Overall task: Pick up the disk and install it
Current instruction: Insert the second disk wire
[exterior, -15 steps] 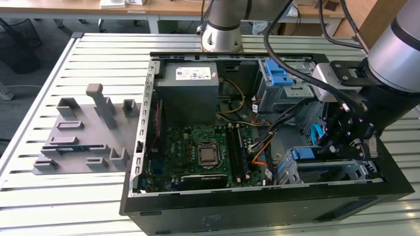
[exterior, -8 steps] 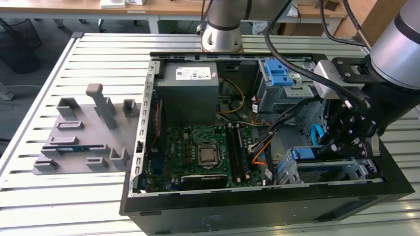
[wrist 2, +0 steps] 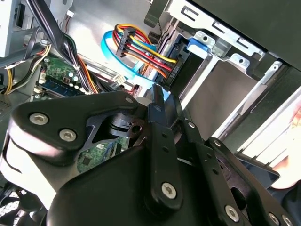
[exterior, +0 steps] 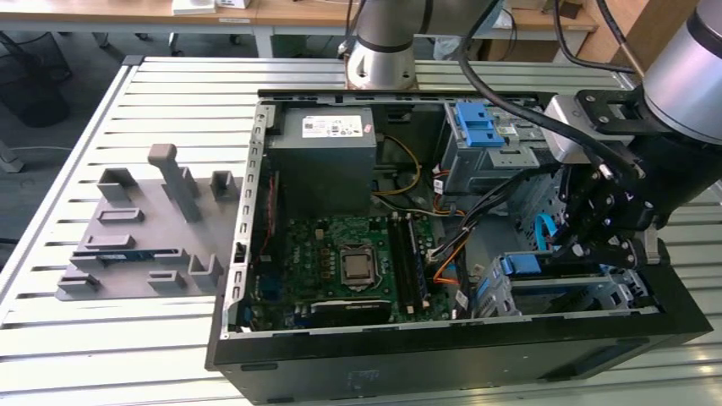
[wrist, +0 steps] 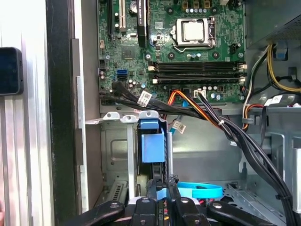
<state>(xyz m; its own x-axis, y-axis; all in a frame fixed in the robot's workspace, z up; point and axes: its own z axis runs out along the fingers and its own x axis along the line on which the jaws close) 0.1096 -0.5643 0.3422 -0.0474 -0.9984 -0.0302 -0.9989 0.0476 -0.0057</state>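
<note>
Disk (wrist: 151, 147), silver drive in its blue plastic bracket, stands on edge in the grey metal bay (wrist: 113, 155) of the black computer case (exterior: 451, 355). My black gripper (wrist: 161, 200) sits at its 6 o'clock end in the first wrist view; whether my fingers are clamped, I cannot tell.

This looks like a robotics lab or electronics assembly workshop. An opened desktop computer case (exterior: 451, 254) lies on its side on a ribbed aluminium-profile surface (exterior: 169, 93), its green motherboard (exterior: 350, 262), grey power supply (exterior: 327, 161) and bundled cables exposed. At about nine o'clock from the case sits a grey moulded fixture block (exterior: 147, 228) with slots and posts. The base of an industrial robot arm (exterior: 381, 51) is bolted at twelve o'clock, and wooden desks (exterior: 282, 13) stand beyond it on a dark floor.
</note>
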